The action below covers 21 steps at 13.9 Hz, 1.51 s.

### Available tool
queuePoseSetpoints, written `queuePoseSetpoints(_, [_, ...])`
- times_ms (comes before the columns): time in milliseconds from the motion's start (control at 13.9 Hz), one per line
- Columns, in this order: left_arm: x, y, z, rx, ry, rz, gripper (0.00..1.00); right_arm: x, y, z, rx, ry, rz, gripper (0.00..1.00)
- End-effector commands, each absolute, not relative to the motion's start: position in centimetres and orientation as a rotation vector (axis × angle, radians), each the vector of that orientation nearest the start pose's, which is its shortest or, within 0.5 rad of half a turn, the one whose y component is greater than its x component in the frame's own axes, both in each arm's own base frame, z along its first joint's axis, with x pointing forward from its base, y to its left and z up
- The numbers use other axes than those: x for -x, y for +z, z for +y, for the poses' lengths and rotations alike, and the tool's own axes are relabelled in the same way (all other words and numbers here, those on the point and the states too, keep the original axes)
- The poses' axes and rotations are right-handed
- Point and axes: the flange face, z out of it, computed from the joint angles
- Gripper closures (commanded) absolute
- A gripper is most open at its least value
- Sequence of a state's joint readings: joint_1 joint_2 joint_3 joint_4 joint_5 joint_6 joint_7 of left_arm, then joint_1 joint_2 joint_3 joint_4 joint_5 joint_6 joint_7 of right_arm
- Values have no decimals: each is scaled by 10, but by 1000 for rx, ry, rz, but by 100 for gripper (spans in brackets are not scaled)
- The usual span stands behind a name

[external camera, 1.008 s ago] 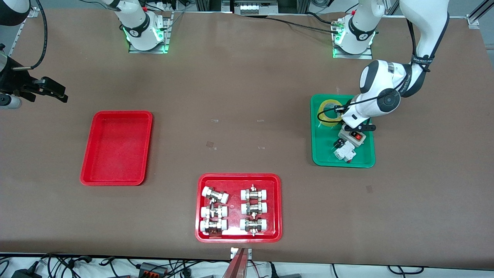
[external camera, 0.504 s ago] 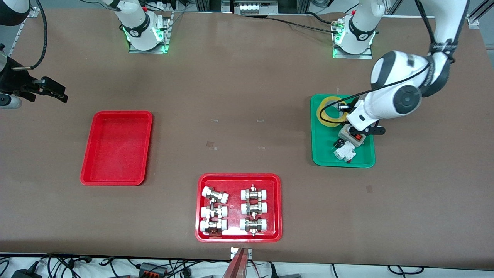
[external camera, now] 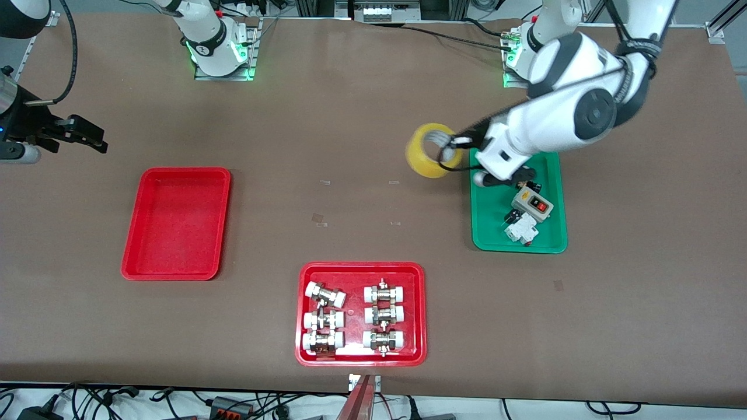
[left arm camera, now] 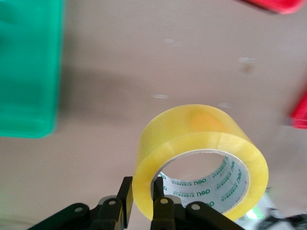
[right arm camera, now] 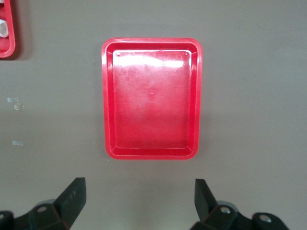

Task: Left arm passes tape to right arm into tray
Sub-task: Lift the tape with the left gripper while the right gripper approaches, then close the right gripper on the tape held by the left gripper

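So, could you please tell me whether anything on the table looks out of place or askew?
Only one small thing: in the red tray with fittings, the fitting in the corner nearest the right arm's base lies skewed while the others sit square. The tape is gripped by the left end effector, not spilled.

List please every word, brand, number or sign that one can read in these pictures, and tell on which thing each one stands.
"deli": printed in green, several times, on the white inner core of the tape, which the left gripper holds by its wall over the table.
Other small green marks on the core: too small to read.
Markings on the switch box in the green tray: too small to read.
The red tray: no text.
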<state>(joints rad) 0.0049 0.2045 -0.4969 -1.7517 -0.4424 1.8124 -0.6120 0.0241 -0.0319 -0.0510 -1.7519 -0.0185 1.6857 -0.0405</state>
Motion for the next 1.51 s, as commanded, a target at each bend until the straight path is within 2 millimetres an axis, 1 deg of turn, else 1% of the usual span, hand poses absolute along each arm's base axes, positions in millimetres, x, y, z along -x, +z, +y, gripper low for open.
queuePoseSetpoints(0, [-534,495,-354,3519,715,-588,86,-559,550,9,3148,113,-86,0])
queuePoseSetpoints(72, [-533,501,-377,3549,690,-641,86,-565,535,21,3148,152,-125,0])
queuePoseSetpoints(144, [-531,504,-396,3576,656,-689,86,-574,514,35,3147,214,-162,0])
queuePoseSetpoints(216, [-529,505,-413,3610,600,-760,86,-579,510,47,3145,217,-200,0])
queuePoseSetpoints(288, [-524,511,-428,3649,547,-811,86,-581,505,68,3129,217,-243,0])
queuePoseSetpoints(360, [-521,514,-438,3678,513,-837,86,-588,505,80,3083,202,-241,0])
queuePoseSetpoints(432, [-520,517,-441,3698,510,-871,86,-593,510,90,3024,193,-226,0])
queuePoseSetpoints(576, [-522,519,-442,3715,488,-902,86,-594,512,111,2930,186,-233,0])
queuePoseSetpoints(720, [-521,517,-443,3716,493,-900,86,-594,516,131,2762,187,-196,0])
queuePoseSetpoints(864, [-520,514,-443,3710,499,-900,86,-593,525,149,2608,174,-200,0])
queuePoseSetpoints(1008, [-520,513,-443,3708,503,-901,86,-592,544,172,2489,146,-209,0])
queuePoseSetpoints(1080, [-520,513,-443,3705,506,-906,86,-592,546,182,2419,146,-194,0])
queuePoseSetpoints(1224, [-519,511,-444,3702,511,-904,86,-597,544,205,2283,162,-174,0])
queuePoseSetpoints(1296, [-520,510,-444,3701,514,-905,86,-605,541,214,2254,157,-186,0])
queuePoseSetpoints(1368, [-520,510,-443,3701,513,-908,86,-607,536,230,2250,166,-211,0])
queuePoseSetpoints(1440, [-521,509,-443,3699,515,-908,86,-608,533,241,2250,162,-225,0])
